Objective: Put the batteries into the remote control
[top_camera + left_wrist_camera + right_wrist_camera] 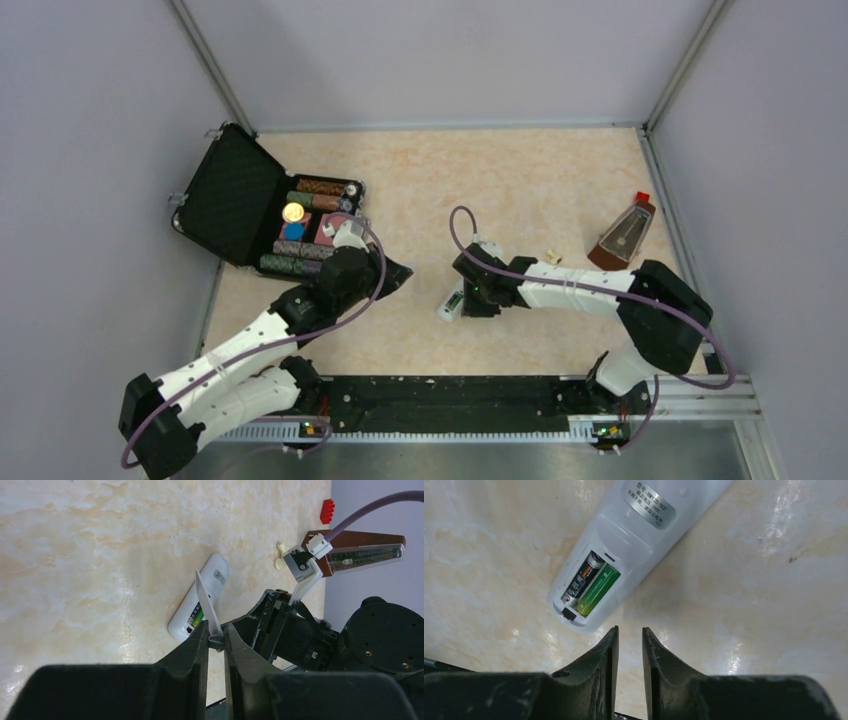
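Note:
The remote control lies face down on the table with its battery bay open. The green battery and the darker battery lie side by side in the bay. My right gripper is narrowly open and empty, just off the remote's bay end; in the top view it is beside the remote. My left gripper is shut on the loose white cover piece, held up on edge left of the remote. In the top view the left gripper is to the remote's left.
An open black case with coloured chip rolls sits at the back left, close behind my left arm. A brown metronome stands at the right near the wall. A small cream piece lies beside my right arm.

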`<control>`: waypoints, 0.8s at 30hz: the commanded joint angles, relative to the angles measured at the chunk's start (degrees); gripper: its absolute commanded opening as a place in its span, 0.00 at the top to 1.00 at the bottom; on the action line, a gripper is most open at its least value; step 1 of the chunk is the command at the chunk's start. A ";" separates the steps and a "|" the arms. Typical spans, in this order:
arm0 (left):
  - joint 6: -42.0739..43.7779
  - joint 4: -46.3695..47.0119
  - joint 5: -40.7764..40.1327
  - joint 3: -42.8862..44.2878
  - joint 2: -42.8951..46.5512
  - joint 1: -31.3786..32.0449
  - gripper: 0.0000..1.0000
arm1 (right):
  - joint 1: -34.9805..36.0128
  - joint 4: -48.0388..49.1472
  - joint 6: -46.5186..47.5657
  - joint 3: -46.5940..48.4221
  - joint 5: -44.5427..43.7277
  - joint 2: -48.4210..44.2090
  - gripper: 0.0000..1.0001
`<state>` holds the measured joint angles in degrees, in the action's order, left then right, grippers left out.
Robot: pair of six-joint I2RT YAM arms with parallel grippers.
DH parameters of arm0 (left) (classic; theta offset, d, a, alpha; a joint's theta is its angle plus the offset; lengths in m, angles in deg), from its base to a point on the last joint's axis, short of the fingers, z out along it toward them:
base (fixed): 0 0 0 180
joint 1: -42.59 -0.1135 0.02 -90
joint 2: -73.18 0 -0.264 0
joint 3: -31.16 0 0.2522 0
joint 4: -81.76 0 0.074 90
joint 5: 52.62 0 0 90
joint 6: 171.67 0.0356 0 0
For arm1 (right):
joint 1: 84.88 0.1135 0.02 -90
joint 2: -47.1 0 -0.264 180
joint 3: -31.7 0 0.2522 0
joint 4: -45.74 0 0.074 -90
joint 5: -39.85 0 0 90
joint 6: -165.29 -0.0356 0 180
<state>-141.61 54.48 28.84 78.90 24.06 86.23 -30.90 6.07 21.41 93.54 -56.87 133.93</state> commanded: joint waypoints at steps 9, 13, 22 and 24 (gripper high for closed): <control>-1.51 -0.06 -1.13 0.34 0.76 -0.13 1.00 | 1.75 7.88 -3.39 6.22 2.29 6.15 0.74; -1.93 0.94 -0.41 0.02 0.03 -0.26 1.00 | 1.73 9.44 -3.48 6.02 1.72 5.71 0.74; -0.83 7.70 7.68 0.14 -5.28 -0.57 1.00 | 0.05 0.55 -0.02 3.53 -4.24 -6.73 0.70; -0.71 10.97 12.32 0.11 -7.56 -0.57 1.00 | -2.61 -0.32 0.99 0.68 -3.41 -10.72 0.69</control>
<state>-143.03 56.71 33.12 78.88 19.79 85.84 -30.33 9.17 19.92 97.15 -57.46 132.20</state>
